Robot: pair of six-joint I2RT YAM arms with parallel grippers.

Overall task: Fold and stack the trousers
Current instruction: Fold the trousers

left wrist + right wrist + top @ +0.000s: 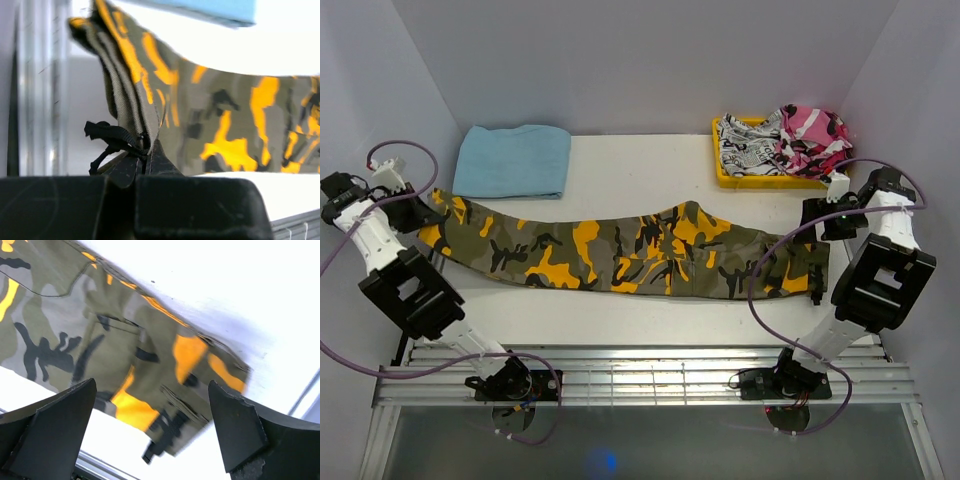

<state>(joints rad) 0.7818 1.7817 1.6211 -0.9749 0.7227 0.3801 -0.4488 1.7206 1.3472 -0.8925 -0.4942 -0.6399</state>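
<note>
Up close, left end effector (148, 151) clamps trousers (225, 115)

Blue towel (512, 160) folded on white worktop (640, 165), just beyond left pincer (423, 214). Yellow tray (760, 182) of crumpled clothes (790, 140) just beyond right pincer (817, 222).

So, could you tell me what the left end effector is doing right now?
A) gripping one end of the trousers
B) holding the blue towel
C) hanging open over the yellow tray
A: the left wrist view shows the left end effector shut on the trousers.
</note>
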